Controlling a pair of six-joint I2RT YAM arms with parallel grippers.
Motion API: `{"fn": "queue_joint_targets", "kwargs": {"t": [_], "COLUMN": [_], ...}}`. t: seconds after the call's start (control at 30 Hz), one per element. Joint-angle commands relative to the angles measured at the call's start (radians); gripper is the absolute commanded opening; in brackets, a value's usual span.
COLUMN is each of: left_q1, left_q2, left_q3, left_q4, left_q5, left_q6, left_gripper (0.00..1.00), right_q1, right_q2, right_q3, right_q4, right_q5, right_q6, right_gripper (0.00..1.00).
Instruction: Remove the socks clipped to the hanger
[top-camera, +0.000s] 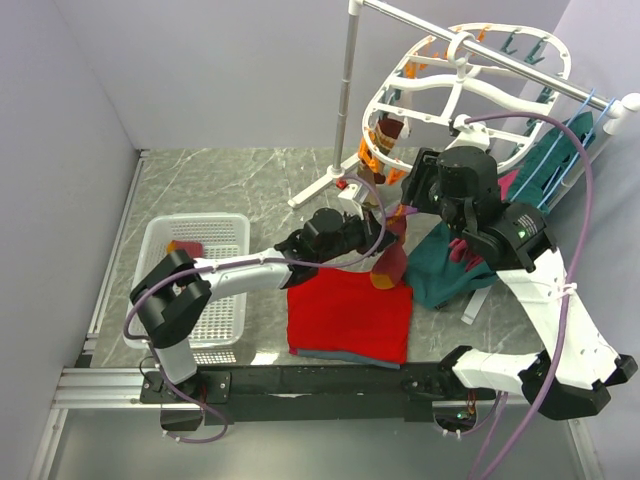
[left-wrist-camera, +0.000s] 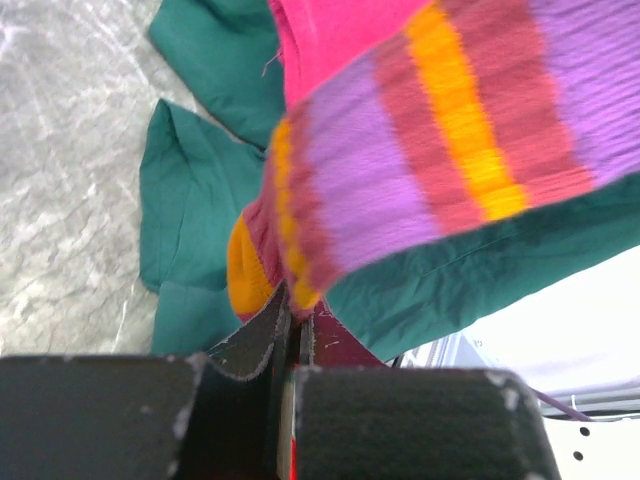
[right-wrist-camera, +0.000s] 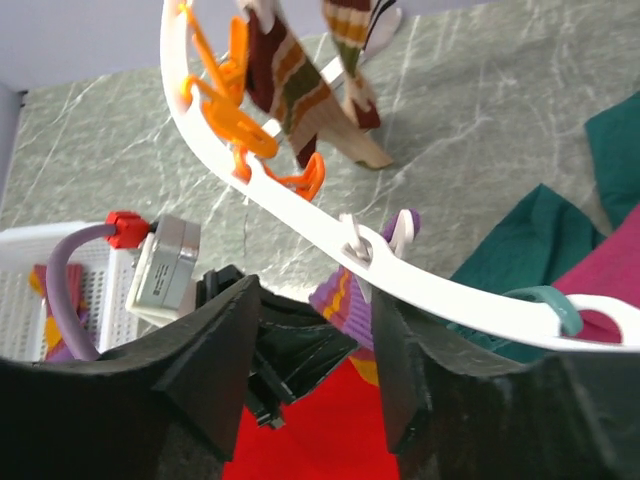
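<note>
Since the left gripper (left-wrist-camera: 292, 325) clamps 1 purple-striped sock (left-wrist-camera: 440, 150), tugging toward 7 o'clock could swing the hanger (right-wrist-camera: 450, 297) away from the open right gripper (right-wrist-camera: 318, 300).

striped socks (right-wrist-camera: 295, 95) clipped, white oval hanger (right-wrist-camera: 300, 207)

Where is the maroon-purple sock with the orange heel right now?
In the top view the maroon-purple sock hangs mid-table below the white oval plastic hanger's near rim, pinched by the left gripper, just above the flat red cloth's far right corner.
</note>
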Motion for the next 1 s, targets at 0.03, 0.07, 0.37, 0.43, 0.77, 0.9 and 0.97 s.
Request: {"fn": "queue_joint_targets", "kwargs": {"t": [0.03,0.07,0.37,0.43,0.77,0.9,0.97], "left_q1": [-0.009,-0.01,-0.018,-0.019,-0.026,-0.027,-0.027], "left_q2": [-0.075,-0.081,-0.117,-0.121,-0.131,-0.141,-0.155], "left_q3": [-0.021,-0.021,-0.034,-0.034,-0.02,-0.024,-0.034], "left_q4": [0.018,0.015,-0.002,-0.008,-0.024,-0.019,-0.021], "left_q5": [0.004,0.004,0.012,0.01,0.034,0.048,0.047], "left_q6": [-0.029,-0.029,-0.033,-0.03,-0.042,-0.053,-0.05], "left_gripper": [0.01,0.01,0.01,0.01,0.01,0.01,0.01], "right_q1": [0.005,0.005,0.005,0.004,0.002,-0.035,-0.064], "right_q2": [-0.029,-0.035,-0.09,-0.106,-0.139,-0.155,-0.173], "right_q3": [-0.027,-0.036,-0.094,-0.097,-0.101,-0.114,-0.137], "right_q4": [0.026,0.03,0.053,0.049,0.014,0.046,0.076], "right_q5": [0.079,0.082,0.067,0.065,0.094,0.093,0.062], "right_q6": [-0.007,-0.009,-0.015,-0.023,-0.047,-0.066,-0.078], "right_gripper": [0.52,0.52,0.49,0.49,0.52,0.53,0.53]}}
